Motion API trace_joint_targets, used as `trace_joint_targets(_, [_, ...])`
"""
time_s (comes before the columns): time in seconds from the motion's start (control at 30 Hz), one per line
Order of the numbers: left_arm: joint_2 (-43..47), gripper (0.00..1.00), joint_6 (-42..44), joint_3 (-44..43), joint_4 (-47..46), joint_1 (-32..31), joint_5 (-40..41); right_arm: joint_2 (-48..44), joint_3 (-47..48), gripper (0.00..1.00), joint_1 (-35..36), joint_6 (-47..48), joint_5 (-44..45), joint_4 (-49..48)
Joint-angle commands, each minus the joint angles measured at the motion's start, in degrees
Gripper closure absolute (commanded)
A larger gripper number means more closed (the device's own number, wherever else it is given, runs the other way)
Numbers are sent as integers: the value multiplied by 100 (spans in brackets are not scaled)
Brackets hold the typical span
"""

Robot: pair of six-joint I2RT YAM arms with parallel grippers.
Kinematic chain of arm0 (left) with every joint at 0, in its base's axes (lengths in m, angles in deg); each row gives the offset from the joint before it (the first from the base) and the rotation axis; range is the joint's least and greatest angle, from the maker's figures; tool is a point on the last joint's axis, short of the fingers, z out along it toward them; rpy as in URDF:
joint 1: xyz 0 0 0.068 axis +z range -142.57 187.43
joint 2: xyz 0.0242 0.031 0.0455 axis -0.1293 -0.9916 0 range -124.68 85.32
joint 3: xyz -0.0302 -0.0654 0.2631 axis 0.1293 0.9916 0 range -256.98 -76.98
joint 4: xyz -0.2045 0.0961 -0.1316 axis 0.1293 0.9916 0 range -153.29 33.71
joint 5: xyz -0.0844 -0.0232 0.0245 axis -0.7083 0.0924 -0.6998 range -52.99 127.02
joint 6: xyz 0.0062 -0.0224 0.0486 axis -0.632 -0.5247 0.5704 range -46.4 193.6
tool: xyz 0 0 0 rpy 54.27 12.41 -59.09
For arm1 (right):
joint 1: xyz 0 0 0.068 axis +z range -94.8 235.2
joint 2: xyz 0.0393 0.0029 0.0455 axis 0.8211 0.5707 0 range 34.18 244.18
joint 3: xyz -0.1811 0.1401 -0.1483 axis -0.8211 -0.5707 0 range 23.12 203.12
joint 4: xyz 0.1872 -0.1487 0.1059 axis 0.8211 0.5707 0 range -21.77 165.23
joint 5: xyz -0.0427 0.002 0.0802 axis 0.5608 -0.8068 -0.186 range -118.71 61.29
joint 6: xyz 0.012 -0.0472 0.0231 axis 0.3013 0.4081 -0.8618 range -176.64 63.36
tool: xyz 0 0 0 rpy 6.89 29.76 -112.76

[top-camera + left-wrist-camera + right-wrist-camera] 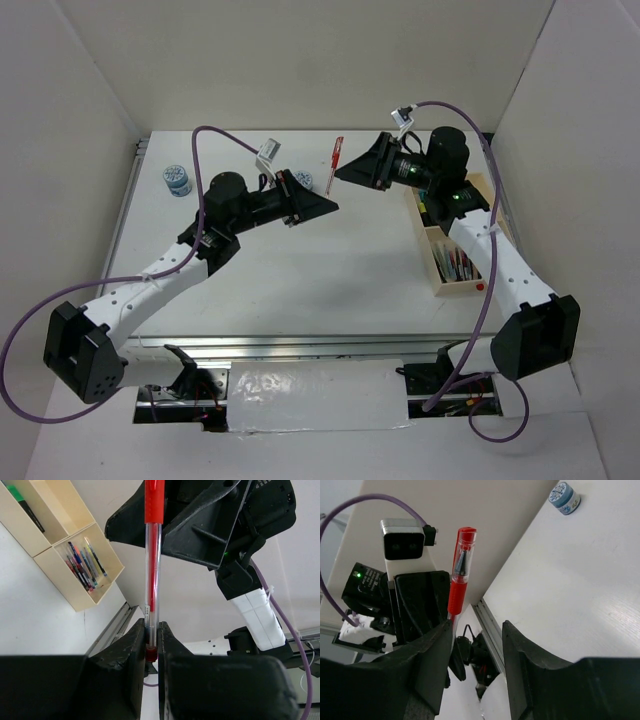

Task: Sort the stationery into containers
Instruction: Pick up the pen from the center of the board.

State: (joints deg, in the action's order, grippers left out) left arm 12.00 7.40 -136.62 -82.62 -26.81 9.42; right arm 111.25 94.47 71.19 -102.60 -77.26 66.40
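Note:
My left gripper [151, 634] is shut on the lower end of a red pen [153, 550], which stands up out of its jaws. From above, the pen [337, 158] sticks out past the left gripper [322, 208] toward the back of the table. My right gripper [477, 630] faces it with jaws open; the red pen [458, 575] is just ahead of its fingertips, not yet between them. The right gripper [342, 172] sits right beside the pen. The wooden tray [437, 275] lies at the right and holds several pens [82, 565].
One blue-white pot [177, 179] stands at the back left of the table, another [303, 180] just behind the left gripper. The table's back wall is behind the grippers, and the metal edge rail [492, 627] runs along the front. Purple cables loop over both arms.

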Motion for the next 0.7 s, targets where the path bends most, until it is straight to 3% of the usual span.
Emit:
trace_joint_targets(0.0, [204,100,-69,-75,-264,-4,-9,17,247,50,53,-387,5,-696])
trace_joint_targets(0.33, [125,100,-43,-92,-238,-4,8,53,292,61,132,-643,-23,-863])
trace_joint_targets(0.67, [72,100,1,-39,-220,-4,-9,194,362,63,150,-801,48,-942])
